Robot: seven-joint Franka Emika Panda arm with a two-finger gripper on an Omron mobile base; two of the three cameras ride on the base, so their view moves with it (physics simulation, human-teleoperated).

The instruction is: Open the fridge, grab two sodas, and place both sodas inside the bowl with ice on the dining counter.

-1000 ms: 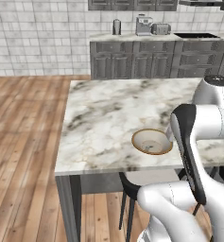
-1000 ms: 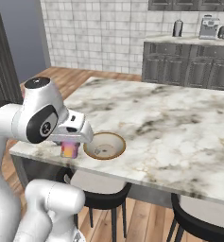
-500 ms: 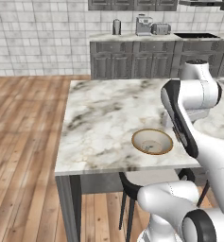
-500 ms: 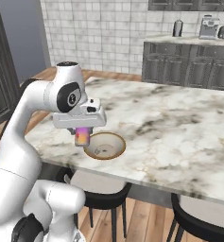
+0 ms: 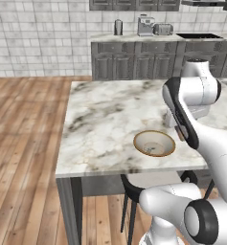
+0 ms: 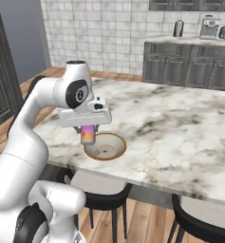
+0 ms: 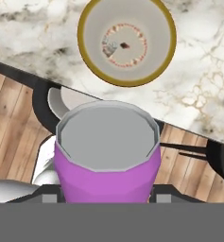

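Note:
My gripper [image 6: 88, 132] is shut on a short purple-pink soda can [image 6: 88, 136] with a yellowish band, held upright in the air. It hangs just above the near left rim of the bowl [image 6: 105, 158], which has a tan rim and a pale inside and stands on the white marble dining counter [image 6: 180, 128] near its front edge. In the hand view the can [image 7: 107, 156] fills the lower middle between my fingertips, and the bowl [image 7: 153, 66] lies beyond it. From the left base view my arm hides the hand, and the bowl [image 5: 154, 154] sits beside it. The fridge is out of view.
Black stools [image 6: 100, 198] stand under the counter's front edge, one also under the can in the hand view [image 7: 42, 101]. A long counter on dark cabinets [image 5: 148, 57] with small appliances runs along the tiled back wall. Wooden floor lies to the left.
My arm has swung up from the counter's front edge and in over the marble top, carrying the can toward the bowl. The bowl has not moved.

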